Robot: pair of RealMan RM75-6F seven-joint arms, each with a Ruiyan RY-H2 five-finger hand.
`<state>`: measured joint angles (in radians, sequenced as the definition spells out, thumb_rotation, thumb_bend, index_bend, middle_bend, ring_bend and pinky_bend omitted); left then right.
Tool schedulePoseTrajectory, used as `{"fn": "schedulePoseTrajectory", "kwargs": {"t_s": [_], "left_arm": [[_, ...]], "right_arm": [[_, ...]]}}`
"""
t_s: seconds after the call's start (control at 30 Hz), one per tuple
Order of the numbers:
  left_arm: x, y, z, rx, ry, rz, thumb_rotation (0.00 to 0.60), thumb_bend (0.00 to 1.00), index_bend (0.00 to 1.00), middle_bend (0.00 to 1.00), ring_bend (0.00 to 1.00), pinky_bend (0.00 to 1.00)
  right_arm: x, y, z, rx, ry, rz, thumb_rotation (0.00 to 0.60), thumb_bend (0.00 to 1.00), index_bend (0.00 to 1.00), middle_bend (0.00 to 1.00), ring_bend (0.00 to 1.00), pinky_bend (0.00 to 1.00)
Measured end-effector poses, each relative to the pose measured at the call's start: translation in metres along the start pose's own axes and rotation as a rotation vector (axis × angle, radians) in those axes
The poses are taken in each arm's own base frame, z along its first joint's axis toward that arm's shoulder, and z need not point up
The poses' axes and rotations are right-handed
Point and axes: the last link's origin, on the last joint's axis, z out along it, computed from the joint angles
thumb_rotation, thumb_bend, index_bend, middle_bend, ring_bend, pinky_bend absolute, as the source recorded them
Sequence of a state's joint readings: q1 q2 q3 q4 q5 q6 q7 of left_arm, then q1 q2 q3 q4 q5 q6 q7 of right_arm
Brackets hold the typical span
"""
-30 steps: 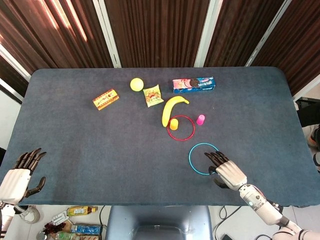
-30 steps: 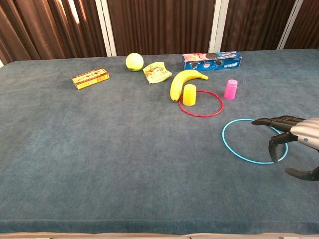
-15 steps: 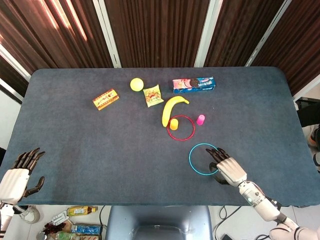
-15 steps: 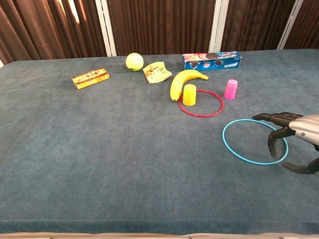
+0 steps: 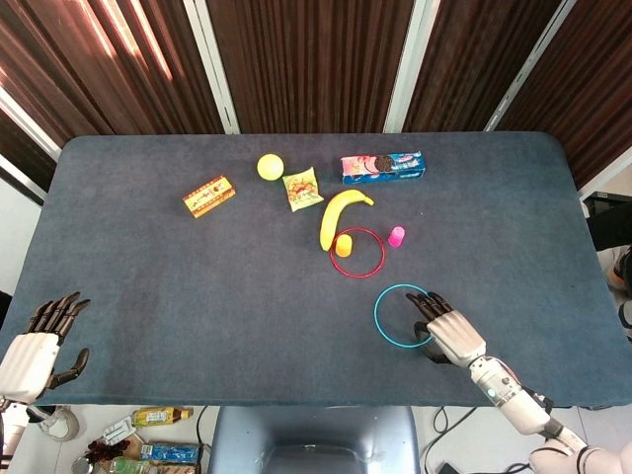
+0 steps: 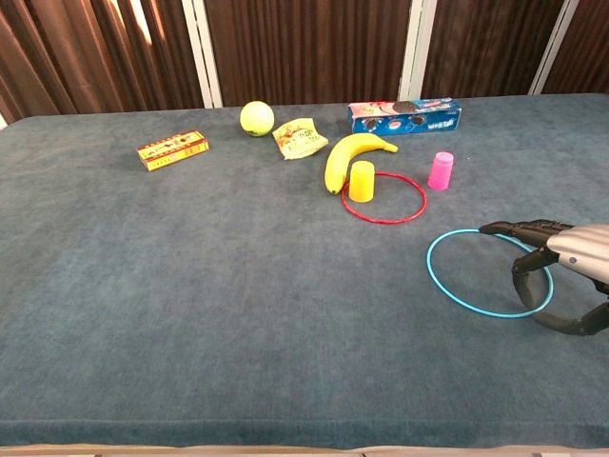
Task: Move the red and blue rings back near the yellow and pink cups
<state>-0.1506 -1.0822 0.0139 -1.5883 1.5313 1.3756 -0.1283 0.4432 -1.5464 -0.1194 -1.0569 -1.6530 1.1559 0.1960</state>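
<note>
The right hand (image 5: 446, 331), thumb and finger closed on the rim, rests over the blue ring (image 6: 489, 273), which lies well nearer the robot than the pink cup (image 6: 441, 170). Holding the rim and sliding it flat toward that cup looks safest.

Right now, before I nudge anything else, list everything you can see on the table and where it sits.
blue ring: 1, near right, under right hand's fingers
red ring: 1, centre
yellow cup: 1, on red ring's left edge
pink cup: 1, right of red ring
banana: 1, yellow, behind yellow cup
tennis ball: 1, yellow-green, far
snack packet: 1, yellow
cookie box: 1, blue, far
small box: 1, orange, left
right hand: over blue ring
left hand: near-left corner, holding nothing
</note>
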Motion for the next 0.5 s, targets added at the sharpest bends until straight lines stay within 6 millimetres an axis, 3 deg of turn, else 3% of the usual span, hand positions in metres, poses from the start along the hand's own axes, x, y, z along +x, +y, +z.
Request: {"fn": "schedulePoseTrajectory", "kwargs": {"t_s": [0.5], "left_arm": [[0.0006,-0.0003,-0.0003,0.002,0.006,-0.002,0.6,0.45,0.09,0.0,0.0,0.07]], "right_arm": [[-0.0017,-0.0003,-0.0005,-0.001,-0.008,0.003,0.6,0.47,0.67,0.06,0.0,0.0]]}}
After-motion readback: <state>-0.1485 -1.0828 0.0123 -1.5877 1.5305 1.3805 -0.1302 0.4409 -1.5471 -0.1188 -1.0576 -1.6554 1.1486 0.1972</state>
